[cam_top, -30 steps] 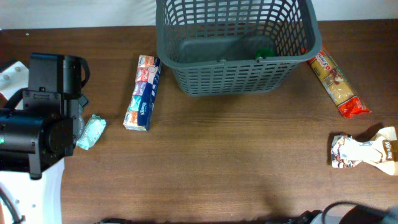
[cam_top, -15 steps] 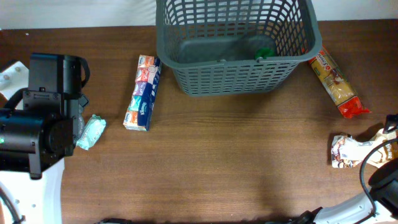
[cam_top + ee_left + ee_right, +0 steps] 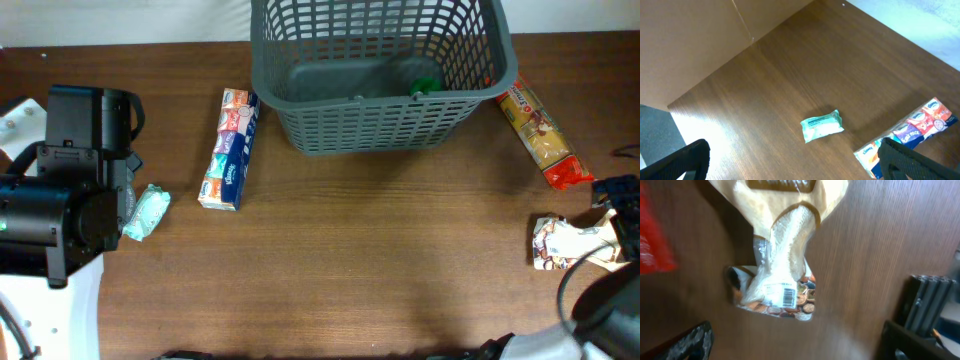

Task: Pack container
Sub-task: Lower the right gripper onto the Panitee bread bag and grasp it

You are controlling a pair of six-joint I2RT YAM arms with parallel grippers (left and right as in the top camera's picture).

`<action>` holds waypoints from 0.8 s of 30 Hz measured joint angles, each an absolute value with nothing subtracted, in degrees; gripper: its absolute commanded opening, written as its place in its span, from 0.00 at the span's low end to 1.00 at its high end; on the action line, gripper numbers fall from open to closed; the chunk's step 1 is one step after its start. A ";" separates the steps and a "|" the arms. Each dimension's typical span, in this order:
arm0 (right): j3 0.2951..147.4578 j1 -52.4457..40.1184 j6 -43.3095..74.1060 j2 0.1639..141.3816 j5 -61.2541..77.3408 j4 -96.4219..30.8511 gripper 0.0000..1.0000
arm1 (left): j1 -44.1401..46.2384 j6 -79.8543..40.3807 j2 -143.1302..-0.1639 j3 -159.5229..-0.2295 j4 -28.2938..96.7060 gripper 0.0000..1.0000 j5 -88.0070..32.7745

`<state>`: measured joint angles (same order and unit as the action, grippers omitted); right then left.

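Right tool [image 3: 797, 342]: container [image 3: 380, 125] well apart, to its left.

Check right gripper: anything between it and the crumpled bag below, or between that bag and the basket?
Nothing visible between the open right gripper and the crumpled bag, which lies uncovered below it. Toward the basket, the pasta packet lies near the direct line, beside its right corner.

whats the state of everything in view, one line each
container, upright, open top, green item inside
tissue multipack, lying flat, outside the container
teal packet, lying flat, outside the container
pasta bag, lying flat, outside the container
beige bag, lying crumpled, not gripped
left gripper, open, empty
right gripper, open, empty, above the beige bag
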<state>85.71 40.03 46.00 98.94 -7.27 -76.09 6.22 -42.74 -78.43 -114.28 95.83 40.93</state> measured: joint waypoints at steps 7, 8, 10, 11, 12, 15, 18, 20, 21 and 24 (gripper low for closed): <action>76.05 40.07 45.82 91.39 -5.39 -65.56 0.99 | 6.22 -42.74 -78.43 -114.28 95.83 0.99 40.93; 75.61 40.07 45.93 92.44 -4.82 -65.54 0.99 | 6.22 -42.74 -78.43 -114.28 95.83 0.99 40.93; 75.02 40.07 46.44 94.76 -3.95 -65.36 0.99 | 6.22 -42.74 -78.43 -114.28 95.83 0.99 40.93; 74.74 40.07 46.85 96.09 -3.53 -65.17 0.99 | 6.22 -42.74 -78.43 -114.28 95.83 0.99 40.93; 74.63 40.07 47.53 97.21 -3.25 -64.97 0.99 | 6.22 -42.74 -78.43 -114.28 95.83 0.99 40.93; 74.50 40.07 49.82 98.87 -2.87 -64.29 0.99 | 6.22 -42.74 -78.43 -114.28 95.83 0.99 40.93; 74.48 40.07 52.27 99.50 -2.85 -63.55 0.99 | 6.22 -42.74 -78.43 -114.28 95.83 0.99 40.95; 74.46 40.07 53.25 99.66 -2.85 -62.39 0.99 | 6.22 -42.74 -78.43 -114.28 95.83 0.99 40.93; 74.46 40.07 53.60 99.66 -2.83 -62.00 0.99 | 6.22 -42.74 -78.43 -114.28 95.83 0.99 40.93; 74.43 40.07 53.43 99.85 -2.83 -59.55 0.99 | 6.22 -42.74 -78.43 -114.28 95.83 0.99 40.95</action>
<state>74.43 40.07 53.43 99.85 -2.83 -59.55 6.22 -42.74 -78.43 -114.28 95.83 40.95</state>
